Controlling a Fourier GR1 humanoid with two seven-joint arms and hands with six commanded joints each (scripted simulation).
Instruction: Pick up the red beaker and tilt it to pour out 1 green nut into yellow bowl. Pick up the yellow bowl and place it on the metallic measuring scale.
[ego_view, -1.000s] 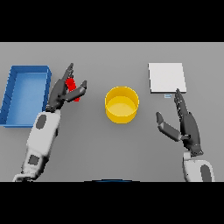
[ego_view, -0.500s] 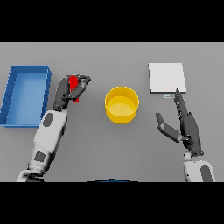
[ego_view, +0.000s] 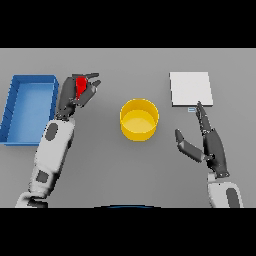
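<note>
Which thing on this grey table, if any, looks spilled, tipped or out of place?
Nothing stands out. The round yellow bowl sits upright, the flat metallic measuring scale and blue rectangular bin lie square, and the left robot hand grips the small red beaker.

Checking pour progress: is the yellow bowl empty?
Apparently empty: the yellow bowl shows only plain yellow inside, no green nut visible.

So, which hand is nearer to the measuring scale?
Right. The right hand is just below the measuring scale, its fingertips almost at its edge. The left hand is far across the table, holding the red beaker.
</note>
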